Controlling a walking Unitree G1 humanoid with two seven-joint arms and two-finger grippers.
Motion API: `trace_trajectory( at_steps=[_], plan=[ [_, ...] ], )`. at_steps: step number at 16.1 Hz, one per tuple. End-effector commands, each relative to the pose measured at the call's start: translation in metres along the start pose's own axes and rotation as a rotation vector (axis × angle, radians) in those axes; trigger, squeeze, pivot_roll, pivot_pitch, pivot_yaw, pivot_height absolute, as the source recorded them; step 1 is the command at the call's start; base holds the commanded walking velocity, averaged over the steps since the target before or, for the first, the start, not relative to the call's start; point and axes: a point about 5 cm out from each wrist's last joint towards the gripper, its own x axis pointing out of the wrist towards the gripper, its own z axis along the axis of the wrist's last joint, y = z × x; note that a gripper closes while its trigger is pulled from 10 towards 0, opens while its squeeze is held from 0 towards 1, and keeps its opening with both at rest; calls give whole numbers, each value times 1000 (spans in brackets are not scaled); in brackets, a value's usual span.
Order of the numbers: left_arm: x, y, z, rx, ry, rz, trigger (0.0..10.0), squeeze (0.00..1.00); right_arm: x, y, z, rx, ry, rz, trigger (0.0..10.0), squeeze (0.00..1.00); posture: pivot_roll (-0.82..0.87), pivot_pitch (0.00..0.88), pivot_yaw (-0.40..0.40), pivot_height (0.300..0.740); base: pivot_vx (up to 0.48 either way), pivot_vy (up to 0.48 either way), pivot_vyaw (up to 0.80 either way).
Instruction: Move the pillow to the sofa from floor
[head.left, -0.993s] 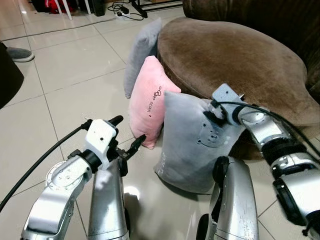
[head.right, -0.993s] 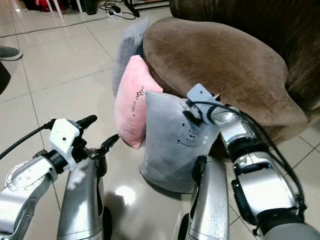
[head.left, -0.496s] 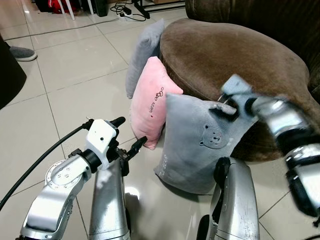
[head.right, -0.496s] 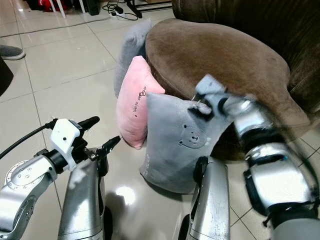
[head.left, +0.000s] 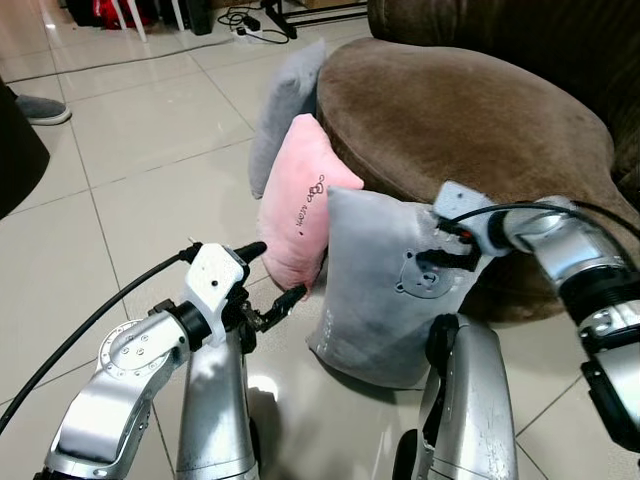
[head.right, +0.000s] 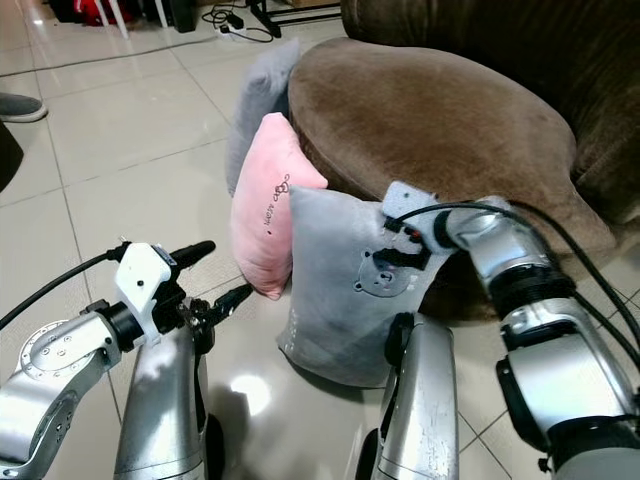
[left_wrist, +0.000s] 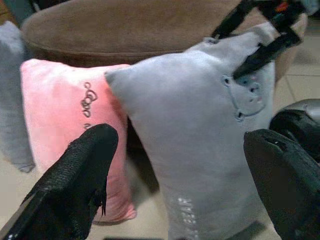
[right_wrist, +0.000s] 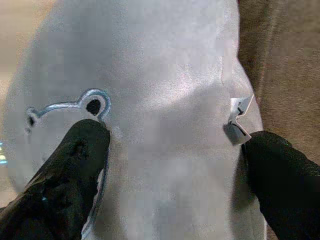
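A grey pillow with a bear drawing stands on the tiled floor and leans against the brown sofa. My right gripper is open at the pillow's top right corner. One finger lies on the front face by the bear and the other is at the sofa side. My left gripper is open and hovers low, just left of the grey pillow and in front of a pink pillow.
A second grey pillow leans on the sofa behind the pink one. A shoe and a dark object sit at the far left. Cables lie at the back. My silver legs stand below.
My right gripper rose off the pillow's top, then came down onto its front face near the bear. My left gripper edged right toward the pillows. The pillows stay in place.
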Motion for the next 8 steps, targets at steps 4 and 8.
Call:
trace_trajectory(
  at_steps=[4,8],
  plan=[
    [-3,1,-3,-5,24,-21,10000,0,13,15,-9,-8,54,-7,10000,0,23,0,0,352,0,0,0],
    [-1,0,-3,-1,27,-36,10000,0,22,27,-14,-48,105,1,7373,0,24,0,-1,352,0,0,0]
  ],
)
